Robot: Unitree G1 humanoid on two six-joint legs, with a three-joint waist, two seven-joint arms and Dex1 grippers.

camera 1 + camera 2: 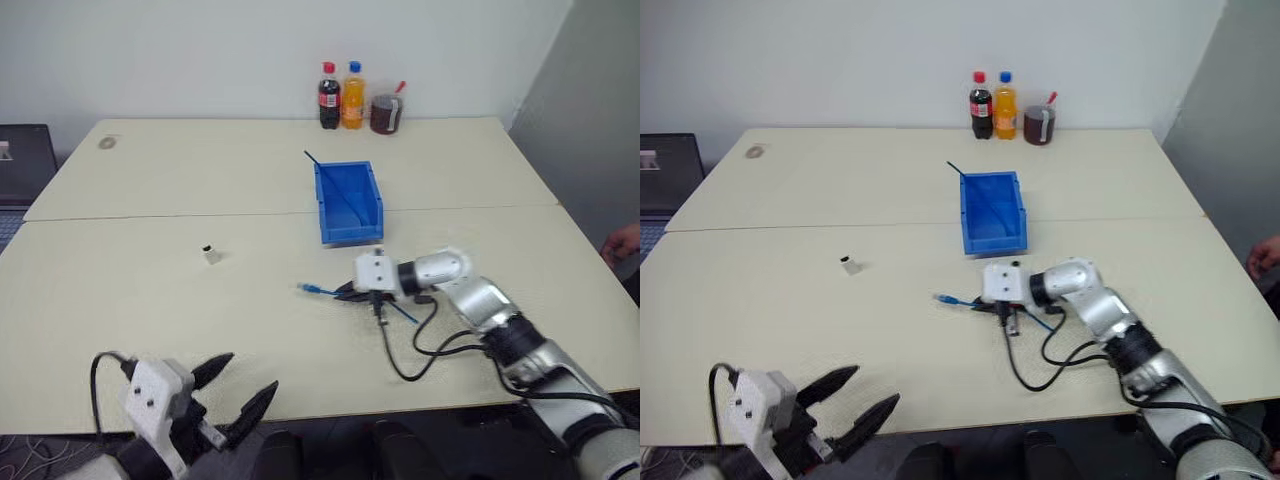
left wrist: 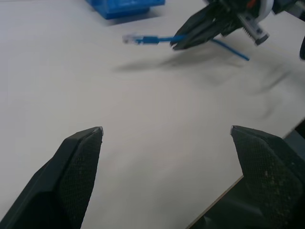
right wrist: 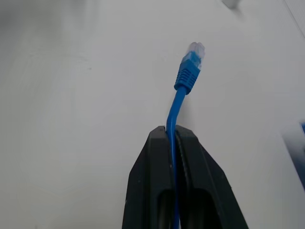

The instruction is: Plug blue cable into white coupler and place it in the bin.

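The right gripper (image 3: 174, 138) has its jaws clamped on the blue cable (image 3: 177, 102); the left gripper (image 2: 167, 131), jaws apart, should fetch the white coupler (image 1: 210, 254) and hold its socket in line with the plug.

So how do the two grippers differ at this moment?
The left gripper is open and empty; the right gripper is shut on the blue cable, just behind its plug. The left gripper sits low at the near table edge; the right one is out over the table, before the bin. Both have black fingers.
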